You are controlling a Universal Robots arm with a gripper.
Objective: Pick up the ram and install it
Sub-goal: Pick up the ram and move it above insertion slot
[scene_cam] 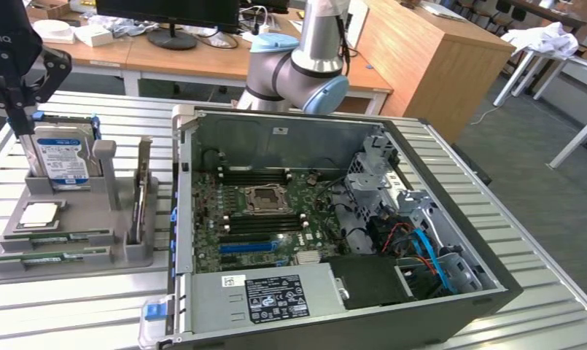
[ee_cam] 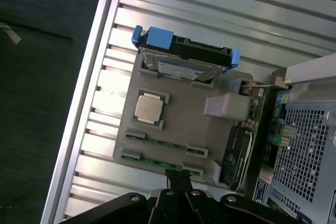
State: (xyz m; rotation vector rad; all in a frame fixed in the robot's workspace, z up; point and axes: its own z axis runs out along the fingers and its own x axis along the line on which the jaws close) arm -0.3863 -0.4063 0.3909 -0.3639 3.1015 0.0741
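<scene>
Far left of the exterior view: your gripper [scene_cam: 21,124] hangs over the far end of the grey parts tray [scene_cam: 127,251]. Fingers pressed together, nothing between them. The wrist view confirms it: the closed tips [ee_cam: 179,178] point down at the tray's edge [ee_cam: 173,124], right by the memory slots. You cannot tell from either view whether the tips touch anything.

Tray contents:
- Hard drive [scene_cam: 62,157] with blue rails stands on edge at the far end, just beside the gripper.
- Processor chip [scene_cam: 39,213] lies flat in its pocket, in front of the drive.
- RAM sticks [scene_cam: 57,235], two of them, lie seated in the long slots along the tray's near edge, one beside the other. Both sit in the tray; neither is lifted. In the wrist view they are the green strips [ee_cam: 157,161] next to the fingertips.
- Expansion card [scene_cam: 139,197] stands upright on the tray's side nearest the computer.

Next to the right: open computer case [scene_cam: 488,292], lying on its side on the slatted metal table [scene_cam: 69,306], just beside the tray. Inside it, the motherboard [scene_cam: 211,240] faces up, CPU socket [scene_cam: 264,197] in the middle, long memory slots running on both sides of it. The power supply [scene_cam: 264,295] sits along the near edge, with drive bays and cables towards the exterior view's right.

Behind the case: the arm [scene_cam: 308,73] rises from its base. Wooden desks [scene_cam: 439,58] stand further back.
</scene>
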